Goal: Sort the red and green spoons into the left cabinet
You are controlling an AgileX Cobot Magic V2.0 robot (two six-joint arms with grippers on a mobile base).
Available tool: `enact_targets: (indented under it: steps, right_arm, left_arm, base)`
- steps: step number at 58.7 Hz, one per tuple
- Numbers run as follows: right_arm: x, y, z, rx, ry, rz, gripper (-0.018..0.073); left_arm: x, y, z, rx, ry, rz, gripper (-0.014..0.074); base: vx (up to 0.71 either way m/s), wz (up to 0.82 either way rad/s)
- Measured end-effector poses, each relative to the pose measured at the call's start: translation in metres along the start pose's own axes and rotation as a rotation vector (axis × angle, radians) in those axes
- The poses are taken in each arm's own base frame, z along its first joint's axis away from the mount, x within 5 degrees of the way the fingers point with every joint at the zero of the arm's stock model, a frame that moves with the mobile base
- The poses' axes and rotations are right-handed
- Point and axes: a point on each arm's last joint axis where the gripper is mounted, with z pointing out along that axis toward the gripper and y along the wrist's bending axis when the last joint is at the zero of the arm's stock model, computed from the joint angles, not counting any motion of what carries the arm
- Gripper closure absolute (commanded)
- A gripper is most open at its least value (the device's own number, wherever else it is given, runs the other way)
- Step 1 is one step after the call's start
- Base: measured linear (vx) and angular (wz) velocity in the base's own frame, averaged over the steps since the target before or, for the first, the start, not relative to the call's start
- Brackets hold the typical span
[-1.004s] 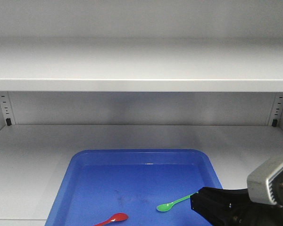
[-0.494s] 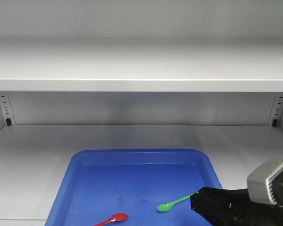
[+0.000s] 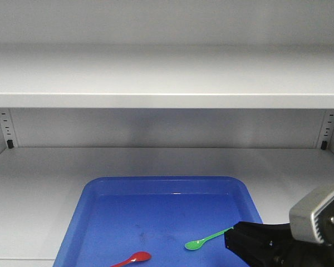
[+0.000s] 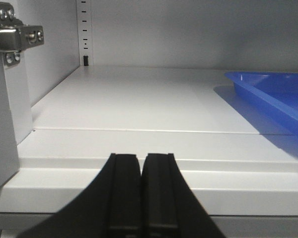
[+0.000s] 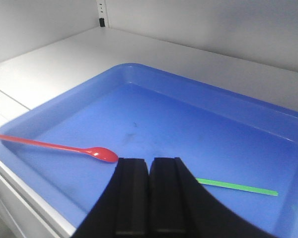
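Observation:
The red spoon (image 3: 134, 257) and the green spoon (image 3: 203, 241) lie in a blue tray (image 3: 167, 179) on the lower shelf of the grey cabinet (image 3: 39, 183). My right gripper (image 3: 228, 240) is shut and empty, low over the tray's right front. In the right wrist view its tips (image 5: 149, 161) sit just right of the red spoon's bowl (image 5: 103, 154) and hide the bowl end of the green spoon (image 5: 237, 186). My left gripper (image 4: 140, 156) is shut and empty at the shelf's front edge (image 4: 139, 176), left of the tray (image 4: 268, 80).
An upper shelf (image 3: 167, 78) spans the cabinet above the tray. Slotted rails stand at the back corners (image 3: 7, 128) (image 3: 327, 130). A metal door hinge (image 4: 15, 37) sticks out on the cabinet's left wall. Bare shelf lies left of the tray (image 4: 129, 104).
My right arm has edged very slightly to the left. The spoons, the tray and the left gripper have not moved.

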Motion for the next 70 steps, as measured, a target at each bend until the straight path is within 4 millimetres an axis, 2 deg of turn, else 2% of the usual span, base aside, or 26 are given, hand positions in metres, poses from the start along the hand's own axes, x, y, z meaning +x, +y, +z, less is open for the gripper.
enact_targets:
  steps: [7, 13, 19, 28, 38, 43, 52, 70]
  right_arm:
    - [0.007, -0.003, -0.002, 0.037, 0.002, -0.168, 0.0564]
    - [0.025, -0.003, -0.016, 0.046, 0.009, -0.136, 0.0564]
    - [0.05, -0.005, -0.037, 0.07, -0.016, -0.091, 0.0564]
    - [0.087, -0.016, -0.072, 0.198, -0.134, -0.07, 0.0564]
    - [0.138, -0.024, -0.09, 0.361, -0.166, -0.052, 0.0564]
    - [0.156, -0.025, -0.095, 0.423, -0.177, -0.09, 0.0564]
    - [0.161, -0.024, -0.105, 0.484, -0.231, -0.112, 0.0564]
    - [0.162, -0.024, -0.106, 0.495, -0.24, -0.07, 0.0564]
  left_arm:
    - [0.0, 0.0, 0.0, 0.0, 0.001, 0.0, 0.0596]
    - [0.0, 0.0, 0.0, 0.0, 0.003, 0.0, 0.0596]
    - [0.0, 0.0, 0.0, 0.0, 0.003, 0.0, 0.0596]
    - [0.0, 0.0, 0.0, 0.0, 0.003, 0.0, 0.0596]
    - [0.0, 0.0, 0.0, 0.0, 0.004, 0.0, 0.0596]
    - [0.0, 0.0, 0.0, 0.0, 0.004, 0.0, 0.0596]
    - [0.0, 0.0, 0.0, 0.0, 0.005, 0.0, 0.0596]
    - [0.001, 0.0, 0.0, 0.0, 0.012, 0.0, 0.0596]
  base:
    - [0.0, 0.0]
    - [0.0, 0.0]
    - [0.0, 0.0]
    - [0.0, 0.0]
    - [0.0, 0.0]
    - [0.0, 0.0]
    - [0.0, 0.0]
    - [0.0, 0.0]
